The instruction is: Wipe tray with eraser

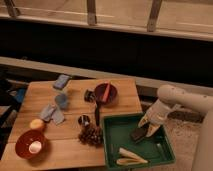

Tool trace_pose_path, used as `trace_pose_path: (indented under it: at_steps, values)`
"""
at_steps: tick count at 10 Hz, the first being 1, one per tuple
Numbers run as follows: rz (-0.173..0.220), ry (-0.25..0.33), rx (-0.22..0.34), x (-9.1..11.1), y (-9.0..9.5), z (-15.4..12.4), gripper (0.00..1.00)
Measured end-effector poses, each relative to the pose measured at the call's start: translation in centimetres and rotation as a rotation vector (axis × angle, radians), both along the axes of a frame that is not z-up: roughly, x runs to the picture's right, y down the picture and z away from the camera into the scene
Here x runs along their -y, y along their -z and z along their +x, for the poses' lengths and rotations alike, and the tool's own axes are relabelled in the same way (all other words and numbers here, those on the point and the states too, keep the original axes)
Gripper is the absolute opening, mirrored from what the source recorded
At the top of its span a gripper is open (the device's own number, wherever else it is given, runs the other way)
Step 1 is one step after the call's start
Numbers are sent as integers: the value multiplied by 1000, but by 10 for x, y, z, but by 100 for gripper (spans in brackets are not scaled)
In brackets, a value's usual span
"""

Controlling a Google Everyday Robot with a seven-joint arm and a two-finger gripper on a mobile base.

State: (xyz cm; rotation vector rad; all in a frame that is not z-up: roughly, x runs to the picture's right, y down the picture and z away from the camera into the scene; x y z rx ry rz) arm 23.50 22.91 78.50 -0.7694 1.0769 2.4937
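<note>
Across the left and middle of the frame stands a wooden table [77,97]. It carries a red-brown bowl [106,92] at upper centre, an orange bowl [31,145] at lower left, and a pine cone [91,135] just beside the tray's left rim.

The dark-green tray [116,140] fills the lower right of the frame. Some pale yellow pieces [127,157] lie along its lower edge.

The white arm [172,97] comes in from the right edge and bends down over the tray's upper right part. At its end, the gripper [144,129] sits low inside the tray, near the right of the tray's middle. Its fingers are closed, and they appear to be clamped on the eraser [137,135].

The eraser is directly under the fingertips and slightly toward lower left of them. It seems to rest on the tray floor. Its long axis appears to run diagonally from lower left to upper right, though that is hard to judge.

Most of the bare green floor lies to the left of the eraser. The yellow pieces lie below it, apart from it. A wiping stroke would probably best sweep leftward across the open floor. A downward stroke would likely push into those pieces.
</note>
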Motion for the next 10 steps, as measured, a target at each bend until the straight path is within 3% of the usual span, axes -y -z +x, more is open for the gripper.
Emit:
trace_pose_path:
  at_steps: [3, 7, 10]
  values:
    - [-11, -20, -10, -5, -3, 6, 0]
    - [12, 8, -3, 11, -7, -7, 0]
    - [-5, 19, 21, -3, -6, -17, 0]
